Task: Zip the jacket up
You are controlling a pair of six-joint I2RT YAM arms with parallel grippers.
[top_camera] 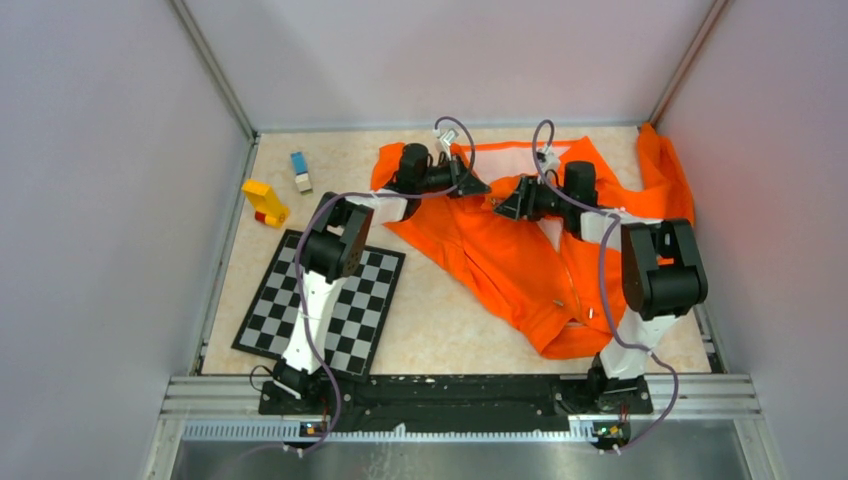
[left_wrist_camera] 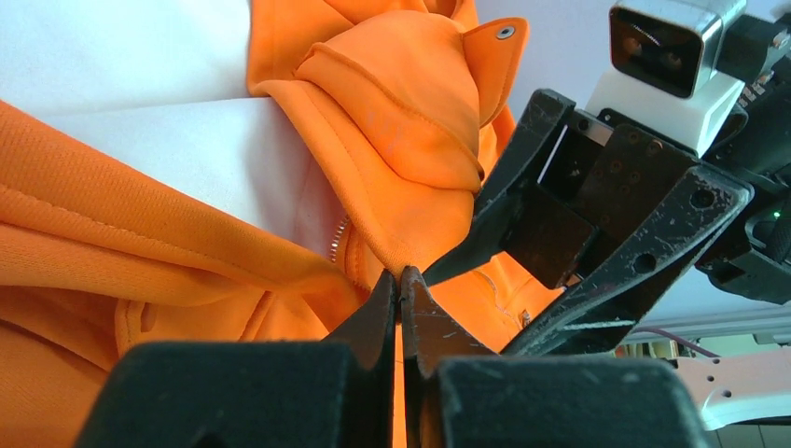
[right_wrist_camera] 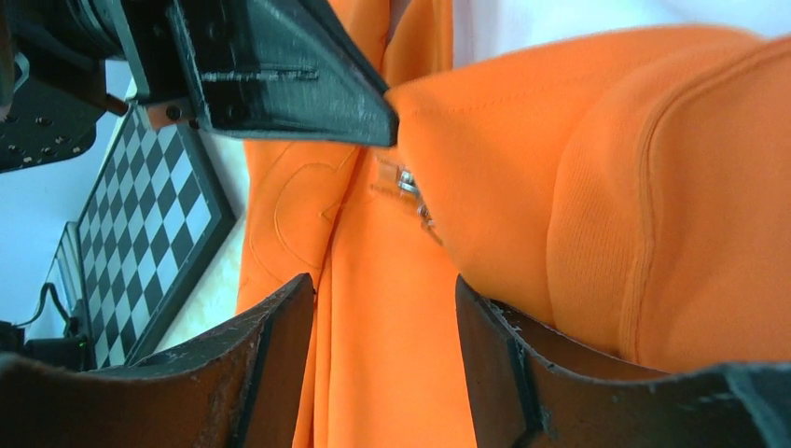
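Pale grey walls closed around a beige table (top_camera: 440, 330), seen from above. On it the orange jacket (top_camera: 500, 265) lay crumpled, spreading from the middle toward 1 o'clock and down to 5 o'clock, and its pale lining (left_wrist_camera: 187, 159) showed at the open far part. A black-and-white checkerboard (top_camera: 370, 300) lay flat at 8 o'clock, apart from the jacket. A yellow block (top_camera: 265, 202) and a smaller blue block (top_camera: 300, 170) stood near 10 and 11 o'clock. Both arms reached to the far part of the jacket and their grippers pointed at each other, very close. The left gripper (left_wrist_camera: 401, 275) was clenched, with a thin strip of orange cloth pinched between its fingers, just beside the zipper teeth (left_wrist_camera: 338, 238). The right gripper (right_wrist_camera: 382, 285) was half open over the cloth and grasped nothing; in its own view the small metal zipper pull (right_wrist_camera: 407, 181) sat at 12 o'clock from the gap, just under the tip of the left gripper. A snap button (left_wrist_camera: 505, 32) was visible on a folded flap in the left wrist view.
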